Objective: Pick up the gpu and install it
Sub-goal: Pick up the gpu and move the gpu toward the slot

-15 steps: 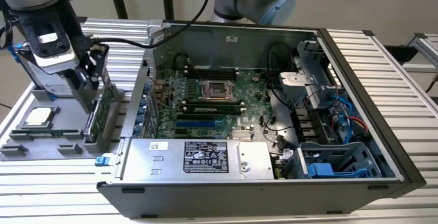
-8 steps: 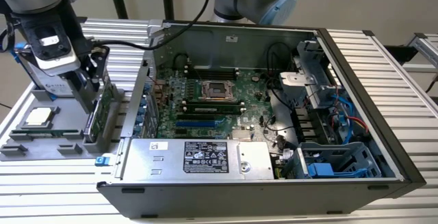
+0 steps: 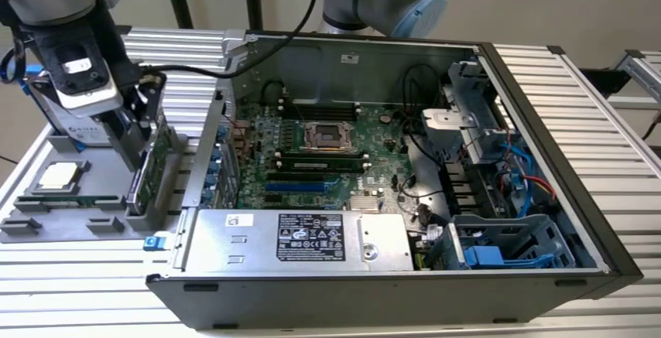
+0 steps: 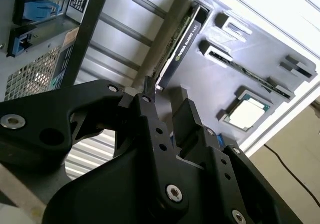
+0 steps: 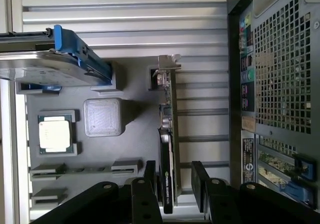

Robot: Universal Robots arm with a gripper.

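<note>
The gpu (image 3: 145, 169) stands on edge in a slot of the grey holder tray (image 3: 62, 226) on the tabletop (image 3: 83, 291). In the exterior view it is at 9 o'clock from the open computer case (image 3: 361, 295). The hand (image 3: 132, 141) is lowered over the card. Both wrist views show the hand spread, its fingers (image 5: 200, 181) straddling the gpu's black cooler, one on each face, with a gap beside one finger. A processor chip (image 3: 57, 177) lies in the tray at 9 o'clock from the gpu.

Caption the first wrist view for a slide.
End effector open astride the gpu, standing on edge in a grey tray beside the case.
</note>
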